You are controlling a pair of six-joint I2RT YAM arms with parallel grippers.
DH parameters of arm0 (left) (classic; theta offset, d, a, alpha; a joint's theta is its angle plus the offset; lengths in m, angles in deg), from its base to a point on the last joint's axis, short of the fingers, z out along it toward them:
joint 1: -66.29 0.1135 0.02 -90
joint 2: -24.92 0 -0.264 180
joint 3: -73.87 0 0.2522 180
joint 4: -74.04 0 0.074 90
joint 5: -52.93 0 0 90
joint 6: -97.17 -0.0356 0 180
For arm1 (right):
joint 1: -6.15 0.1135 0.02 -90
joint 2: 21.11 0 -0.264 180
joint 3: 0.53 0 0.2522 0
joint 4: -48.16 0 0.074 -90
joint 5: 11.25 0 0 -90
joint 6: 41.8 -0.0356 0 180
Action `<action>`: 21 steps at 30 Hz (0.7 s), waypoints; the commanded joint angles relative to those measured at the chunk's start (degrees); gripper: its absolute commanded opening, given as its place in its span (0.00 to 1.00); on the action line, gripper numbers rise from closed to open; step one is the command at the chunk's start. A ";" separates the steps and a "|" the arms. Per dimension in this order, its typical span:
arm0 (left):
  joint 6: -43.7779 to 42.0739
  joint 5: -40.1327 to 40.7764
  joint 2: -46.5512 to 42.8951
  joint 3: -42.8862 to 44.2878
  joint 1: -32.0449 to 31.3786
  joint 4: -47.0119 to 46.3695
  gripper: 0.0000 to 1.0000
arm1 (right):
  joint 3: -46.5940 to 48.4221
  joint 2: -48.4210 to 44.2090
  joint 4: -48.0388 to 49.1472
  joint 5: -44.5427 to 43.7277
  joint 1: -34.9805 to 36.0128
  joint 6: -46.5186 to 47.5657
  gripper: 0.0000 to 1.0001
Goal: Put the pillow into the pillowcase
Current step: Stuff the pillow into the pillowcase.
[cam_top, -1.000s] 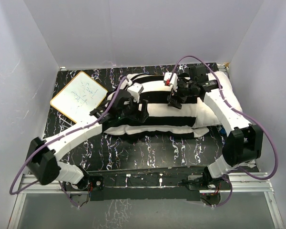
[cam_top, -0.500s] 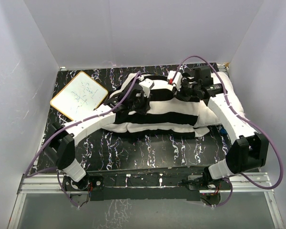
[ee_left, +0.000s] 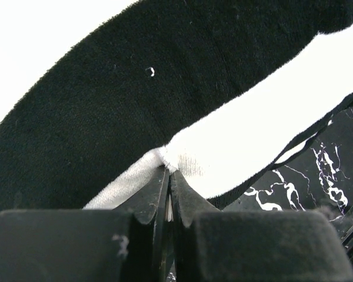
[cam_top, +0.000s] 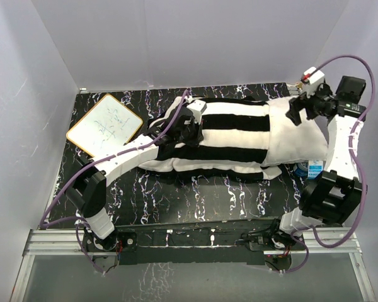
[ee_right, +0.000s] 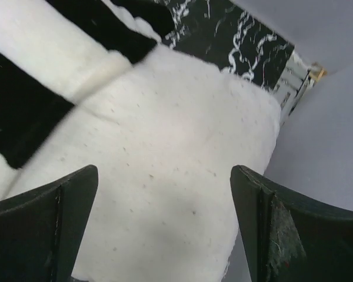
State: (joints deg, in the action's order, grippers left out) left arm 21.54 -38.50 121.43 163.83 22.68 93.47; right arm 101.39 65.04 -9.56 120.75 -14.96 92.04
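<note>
The pillow [cam_top: 294, 133] lay across the far part of the table [cam_top: 195, 195], w/ its long axis running left-right. The pillowcase [cam_top: 230, 123] covered its left and middle part. The right end was bare white, so the mouth of the case was at the border between stripes and plain fabric.

The left gripper [cam_top: 188, 131] was clenched on a fold of the pillowcase at the left part. In the left wrist view the pads met tightly, w/ cloth pinched at the tips. The right gripper [cam_top: 297, 114] hung w/ its jaws wide apart, grasping nothing, just above the bare end near the far-right corner.

Key relation: the uncovered end lay directly under the right gripper and well apart from the left one, so the right arm was nearer. The hem lay a bit to its left. Probably the next move had to go along the long axis, i.e. the hem drawn rightwards over the bare end, or that end pushed leftwards, while the left grip anchored the cloth.
</note>
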 commanded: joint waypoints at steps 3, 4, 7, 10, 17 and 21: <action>2.26 -1.12 -3.23 -0.64 0.20 -5.08 0.00 | -5.01 5.18 -1.25 -6.17 -2.54 3.67 0.99; 2.70 -2.30 -3.25 -0.24 0.20 -5.23 0.00 | -6.09 6.38 -1.18 -6.82 -2.57 3.94 0.99; 4.80 -6.63 -2.62 1.23 0.19 -5.70 0.00 | -8.43 10.16 -2.55 -4.61 -2.43 5.21 0.83; 8.85 -12.90 0.04 3.19 0.18 -8.77 0.00 | -7.29 13.20 -8.71 4.80 -1.25 5.60 0.32; 13.68 -20.25 11.85 18.25 -1.89 -8.86 0.00 | -10.32 5.10 -6.64 23.60 10.58 -4.44 0.08; 15.15 -20.91 15.48 22.73 -2.61 -7.57 0.00 | -17.91 -2.33 10.96 22.89 15.74 -21.54 0.08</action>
State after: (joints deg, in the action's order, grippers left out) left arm 33.08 -53.50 136.08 181.14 22.83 90.08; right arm 89.72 70.44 -8.23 130.80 -7.00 88.67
